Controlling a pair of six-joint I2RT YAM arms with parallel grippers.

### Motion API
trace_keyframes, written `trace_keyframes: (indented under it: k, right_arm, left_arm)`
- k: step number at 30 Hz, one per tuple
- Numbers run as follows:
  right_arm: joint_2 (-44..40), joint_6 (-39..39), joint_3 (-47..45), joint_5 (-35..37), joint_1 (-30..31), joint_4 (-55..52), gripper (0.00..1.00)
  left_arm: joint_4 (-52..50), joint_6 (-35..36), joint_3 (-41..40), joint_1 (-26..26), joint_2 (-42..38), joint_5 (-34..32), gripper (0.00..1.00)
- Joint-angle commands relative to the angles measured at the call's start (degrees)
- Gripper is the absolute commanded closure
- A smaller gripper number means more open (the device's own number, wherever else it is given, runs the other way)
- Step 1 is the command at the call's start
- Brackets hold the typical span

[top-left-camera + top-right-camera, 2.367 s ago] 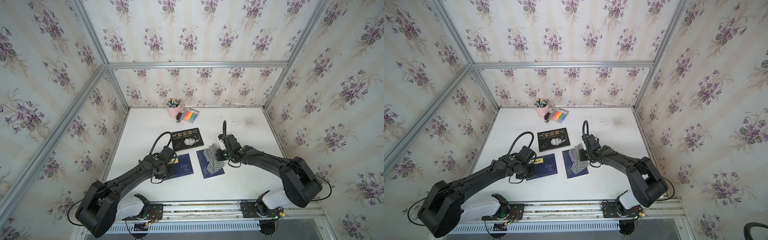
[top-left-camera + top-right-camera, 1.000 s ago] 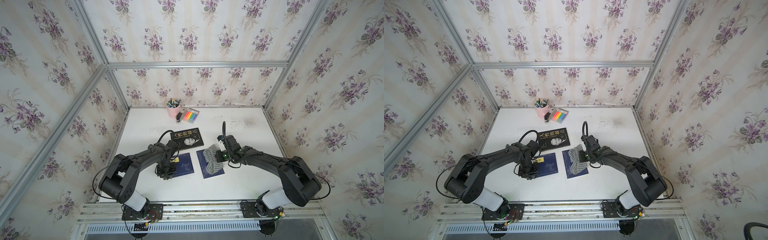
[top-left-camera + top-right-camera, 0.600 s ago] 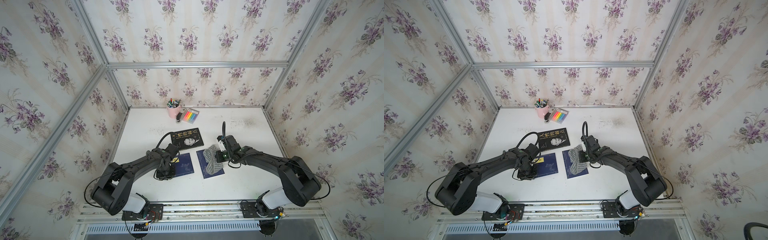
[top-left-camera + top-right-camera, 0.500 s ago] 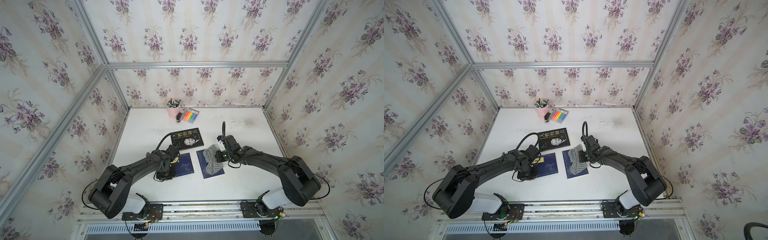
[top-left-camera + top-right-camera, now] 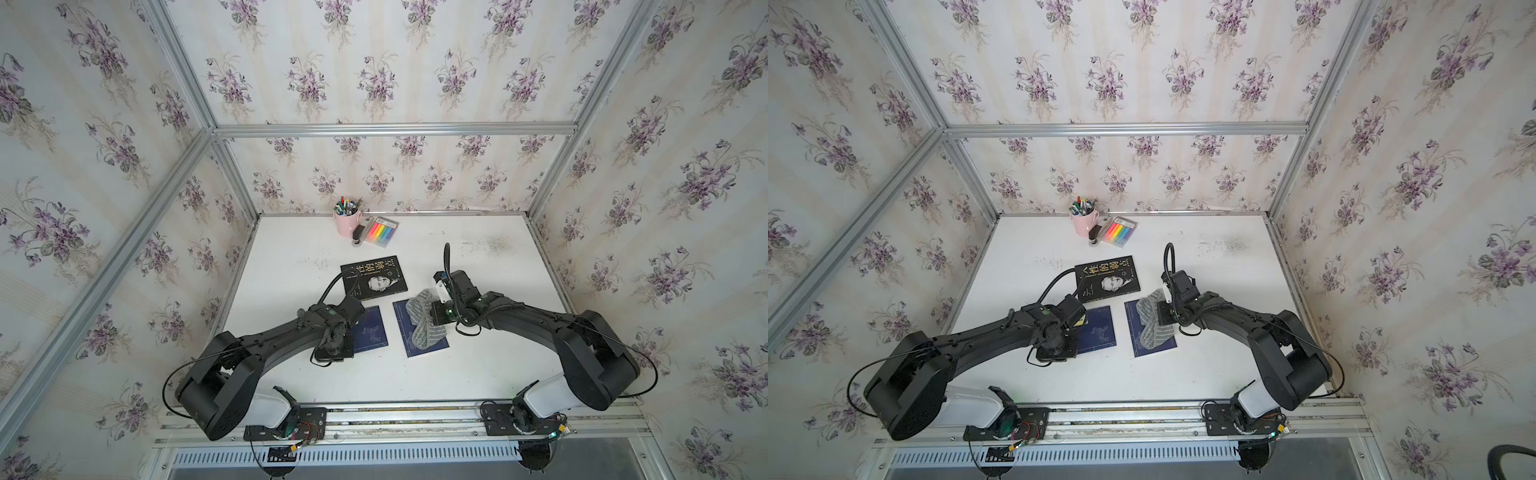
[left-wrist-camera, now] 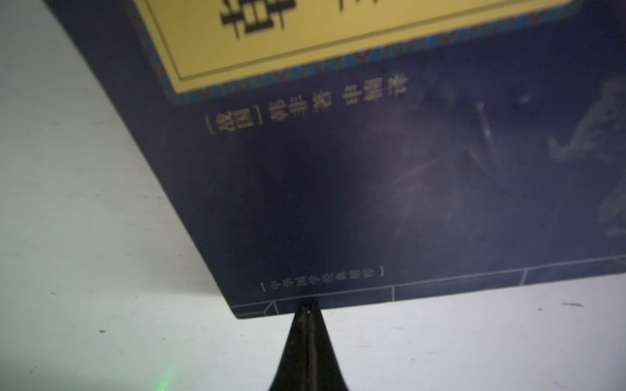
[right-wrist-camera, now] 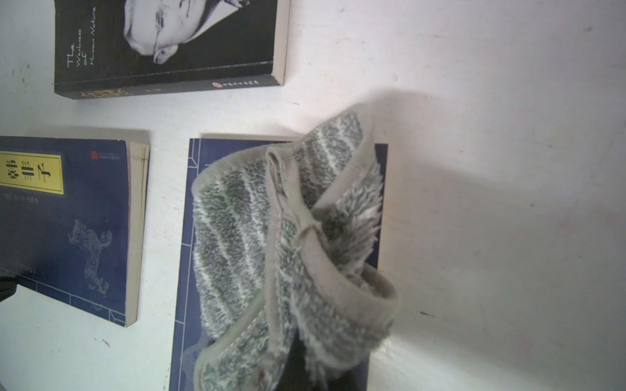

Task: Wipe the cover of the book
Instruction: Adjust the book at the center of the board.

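Right tool (image 7: 299,367): closed on a bunched fold of the grey striped cloth (image 7: 257,237), its fingers mostly hidden by the pile. The rest of the cloth lies in rumpled folds over the cloth-covered blue book (image 7: 186,270), which lies flat on the white table (image 5: 291,257) near the middle, with only a strip of cover along one side and its corners showing. In both top views the cloth sits over most of the length of this book (image 5: 1154,348), and the right arm reaches in low from the side. Left tool (image 6: 308,309): fingers pressed together to a single point, the tip at the near edge of the yellow-labelled blue book (image 6: 338,203), close to a corner; we cannot tell whether it bears down. This second book lies just beside the first, apart from it, with a bare gap of table between them. Beyond both lies a black book (image 5: 374,278) with a face on its cover. At the back edge of the table stand a pink cup of pens (image 5: 346,224) and a pack of coloured markers (image 5: 380,232).
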Motion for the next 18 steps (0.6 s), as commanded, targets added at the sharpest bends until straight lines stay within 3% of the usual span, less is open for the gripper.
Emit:
trace_keyframes:
  k: [1, 18]
  right_arm:
    - [0.32, -0.36, 0.11, -0.23, 0.08, 0.55, 1.0]
    - [0.08, -0.36, 0.09, -0.27, -0.01, 0.47, 1.0]
  left_arm:
    - [3.53, -1.04, -0.38, -0.35, -1.16, 0.5, 0.97]
    - [5.23, -2.6, -1.52, -3.08, 3.2, 1.65, 1.0]
